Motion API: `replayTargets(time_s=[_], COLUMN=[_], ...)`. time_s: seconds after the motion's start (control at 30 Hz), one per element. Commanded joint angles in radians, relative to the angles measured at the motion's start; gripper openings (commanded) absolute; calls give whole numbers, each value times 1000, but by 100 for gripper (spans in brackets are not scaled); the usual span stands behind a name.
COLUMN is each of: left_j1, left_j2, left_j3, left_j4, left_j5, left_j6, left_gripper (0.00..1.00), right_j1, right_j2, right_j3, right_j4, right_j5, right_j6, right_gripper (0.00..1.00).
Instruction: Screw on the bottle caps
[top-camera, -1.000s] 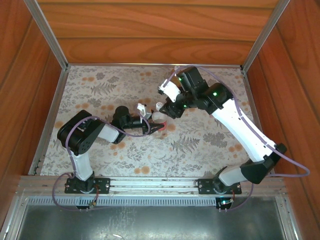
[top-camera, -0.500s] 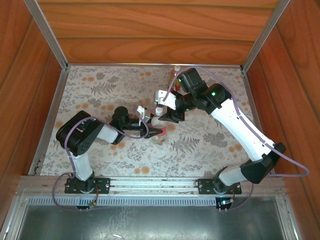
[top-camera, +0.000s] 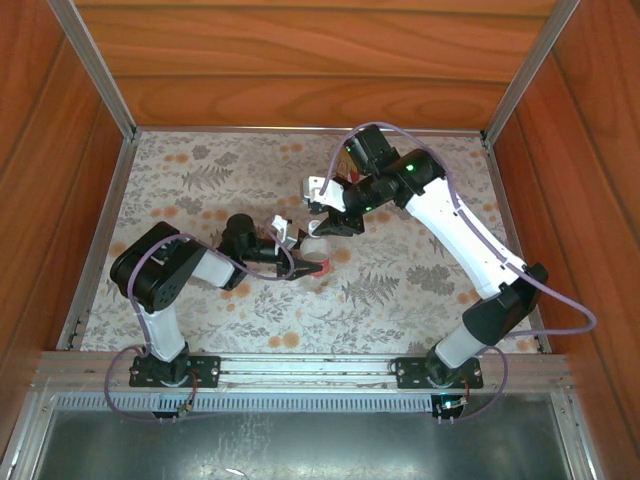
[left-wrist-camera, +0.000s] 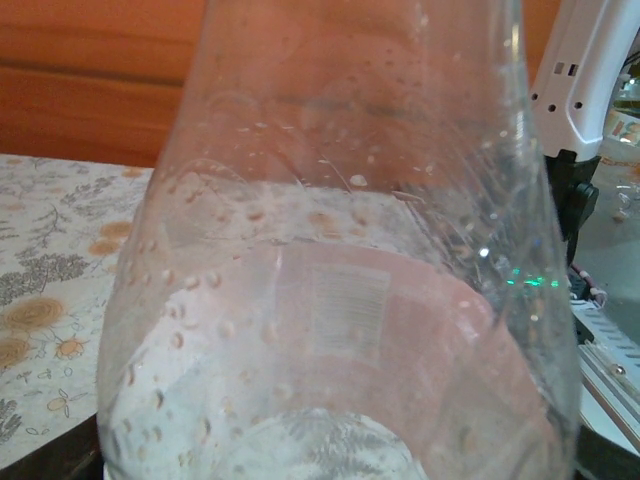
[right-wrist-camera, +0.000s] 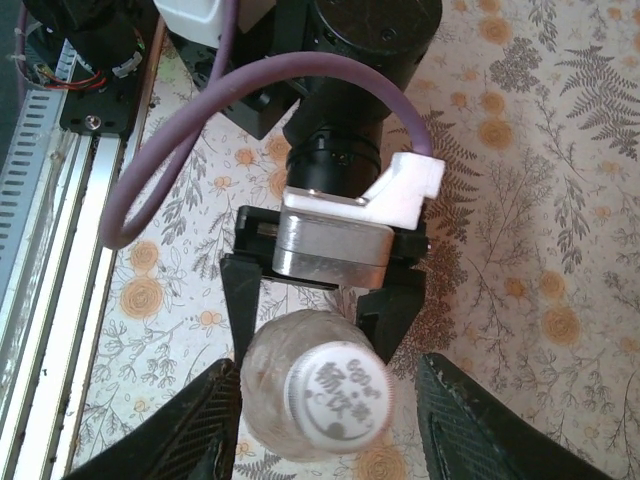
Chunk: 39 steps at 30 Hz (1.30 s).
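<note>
Right gripper (right-wrist-camera: 330, 368) is poised at a slant at the cap (right-wrist-camera: 338, 388), fingers (right-wrist-camera: 222, 425) held apart on either side, neither seen touching it. The cap is seated on the bottle (right-wrist-camera: 262, 372), whose long axis is upright, neck pointed at that gripper; its body is clamped by the left gripper (right-wrist-camera: 318, 335).

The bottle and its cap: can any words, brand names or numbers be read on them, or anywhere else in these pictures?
Bottle cap: grey printed characters on its top, too blurred to read.
Label on the clear bottle, seen from behind through the plastic: a barcode-like block with fine print, too blurred to read.
No text can be quoted here; nothing else carries readable writing.
</note>
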Motion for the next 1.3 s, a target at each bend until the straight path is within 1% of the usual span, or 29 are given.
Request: replayTargets(time_s=[0.0, 0.13, 0.37, 0.4, 0.6, 0.73, 0.83, 0.87, 0.9, 1.07, 1.17, 1.2, 1.27], left_j1=[9, 10, 16, 16, 17, 17, 17, 17, 18, 18, 19, 18, 18], left_j2=[-2, -1, 1, 1, -1, 1, 1, 1, 1, 0, 4, 6, 8], left_j3=[-26, -25, -23, -23, -25, -25, -24, -23, -23, -22, -18, -18, -16], left_j4=[-57, -60, -66, -66, -69, -71, -73, -73, -73, -75, -77, -78, -77], left_j5=[44, 43, 44, 45, 43, 42, 41, 44, 44, 43, 44, 44, 45], left_j6=[14, 13, 16, 17, 15, 14, 14, 14, 14, 13, 12, 11, 8], left_gripper=[67, 67, 67, 67, 67, 67, 67, 67, 67, 67, 67, 67, 67], right_j1=[-10, -11, -13, -14, -13, -14, -14, -14, -15, -14, -15, -14, -14], right_j2=[26, 51, 51, 82, 99, 102, 100, 97, 94, 66, 66, 33, 25], right_j3=[37, 62, 62, 64, 73, 76, 77, 77, 74, 44, 29, 23, 12], right_j4=[-53, -82, -96, -95, -102, -108, -110, -110, -109, -70, -50, -39, -31], right_j5=[-35, -44, -58, -57, -58, -57, -57, -56, -56, -53, -58, -56, -57], right_j6=[-24, -27, -30, -29, -19, -19, -17, -15, -15, -8, -6, -4, -7], right_gripper=[50, 48, 47, 46, 44, 40, 39, 40, 44, 49, 50, 49, 48])
